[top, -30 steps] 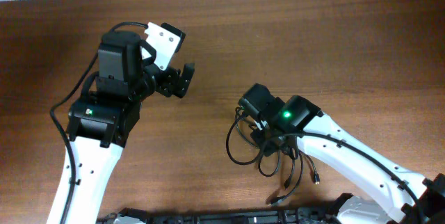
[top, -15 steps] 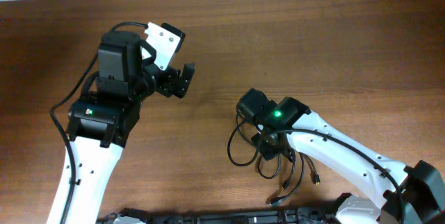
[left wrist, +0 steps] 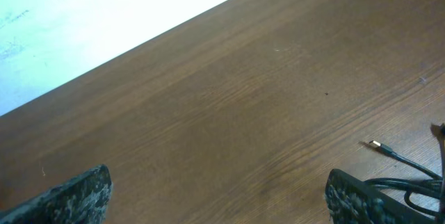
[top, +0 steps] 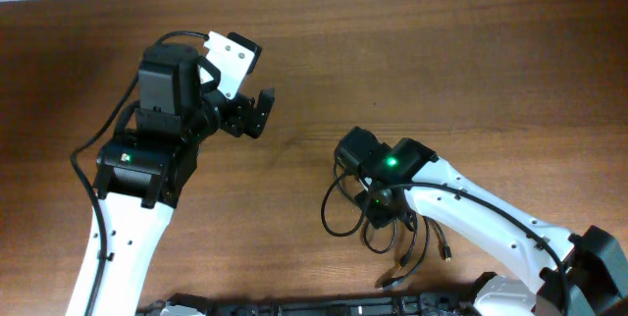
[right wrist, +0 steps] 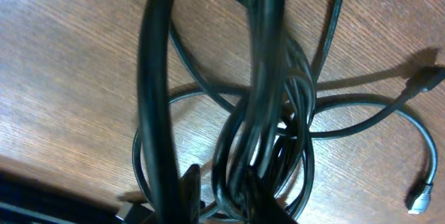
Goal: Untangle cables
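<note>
The right claw (top: 378, 206) is lowered onto the cables (top: 339, 220) near the front middle of the table (top: 442, 61). Whether it is clamped on them cannot be told: in the right wrist view only one dark finger (right wrist: 190, 186) is made out, just beside the bunched strands, and the rest is hidden behind them. The cables are seen there as a knot of thin black loops lying on the wood, with thicker blurred strands rising close to the lens. One loop is spread to the left of the claw, and loose ends are trailed toward the front edge, one tipped with a small plug (right wrist: 419, 200). Well apart, to the left and farther back, the left claw (top: 257, 112) is held above bare wood with its fingers (left wrist: 69, 197) spread wide and nothing between them.
</note>
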Available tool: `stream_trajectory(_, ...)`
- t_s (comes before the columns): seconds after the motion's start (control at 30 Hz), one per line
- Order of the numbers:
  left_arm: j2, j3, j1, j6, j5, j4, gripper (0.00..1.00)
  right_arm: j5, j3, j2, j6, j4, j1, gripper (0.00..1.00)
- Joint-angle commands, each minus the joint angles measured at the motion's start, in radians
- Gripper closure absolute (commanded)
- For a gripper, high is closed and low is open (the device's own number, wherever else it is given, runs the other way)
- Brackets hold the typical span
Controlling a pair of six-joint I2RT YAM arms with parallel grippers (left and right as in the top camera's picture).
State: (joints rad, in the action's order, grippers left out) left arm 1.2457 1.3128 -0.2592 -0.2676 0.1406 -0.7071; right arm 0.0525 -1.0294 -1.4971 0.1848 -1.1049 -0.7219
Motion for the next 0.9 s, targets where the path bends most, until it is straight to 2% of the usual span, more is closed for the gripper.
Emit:
stream_trajectory(0.0,0.003,0.005,0.005,0.013,-0.006,0.003,0.01,0.039,0.025,0.0,0.047,0.01,-0.004,0.96)
stream_trajectory(0.2,0.003,0.005,0.005,0.013,-0.006,0.003,0.01,0.087,-0.026,0.0,0.061,0.016,0.001,0.96)
stream_trajectory(0.33,0.003,0.005,0.005,0.013,0.032,-0.006,0.01,0.089,-0.271,0.012,0.066,-0.032,0.078,0.96)
stream_trajectory(0.4,0.003,0.005,0.005,0.013,0.086,-0.005,0.01,0.078,-0.406,0.017,0.117,-0.052,0.146,0.96)
stream_trajectory(0.57,0.003,0.005,0.005,0.017,0.299,-0.003,0.01,-0.141,-0.607,0.017,0.121,-0.046,0.296,0.96)
stream_trajectory(0.67,0.003,0.005,0.005,0.132,0.47,0.048,0.01,-0.4,-0.63,0.018,0.12,0.015,0.385,0.96)
stream_trajectory(0.73,0.003,0.005,0.004,0.133,0.578,0.074,0.01,-0.537,-0.63,0.017,0.12,0.066,0.426,0.96)
stream_trajectory(0.87,0.003,0.005,0.004,0.133,0.6,0.078,0.01,-0.764,-0.63,0.018,0.12,0.175,0.47,0.96)
